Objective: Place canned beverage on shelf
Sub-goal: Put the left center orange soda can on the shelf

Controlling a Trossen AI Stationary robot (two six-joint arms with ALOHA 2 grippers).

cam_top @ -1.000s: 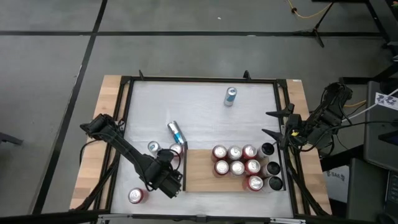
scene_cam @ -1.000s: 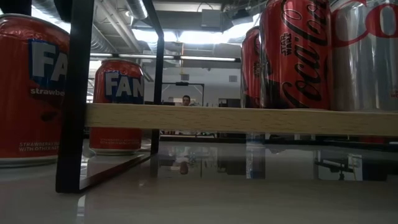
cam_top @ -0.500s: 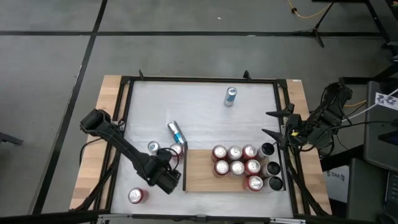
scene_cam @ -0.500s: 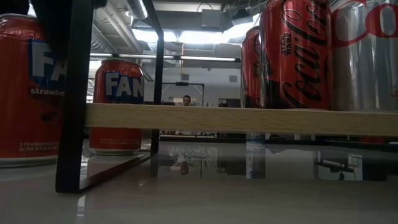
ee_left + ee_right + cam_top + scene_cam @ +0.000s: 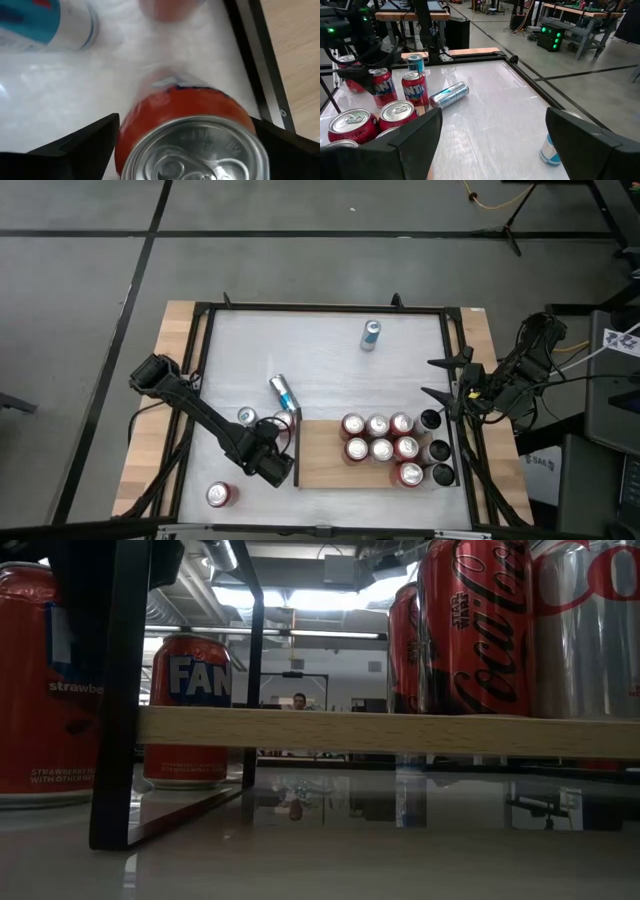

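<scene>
A red strawberry Fanta can stands upright on the white tabletop, just left of the shelf's black end rail. My left gripper points down over this can and is open. One finger stands on each side of the can's top, and I see no touch. In the low view the dark gripper covers the can's upper part. The shelf is a light wooden board with several cans on its right half. My right gripper waits open at the table's right edge.
A second red Fanta can and a silver-topped can stand just beyond my left gripper. A blue and silver can lies on its side. Another blue can stands far back, a red can near the front left corner, and dark-topped cans on the shelf's right end.
My left gripper has sunk toward the red can beside the shelf's left rail. In the low view its dark body has come down in front of the can's upper part. The can has not moved, and the fingers have stayed apart.
</scene>
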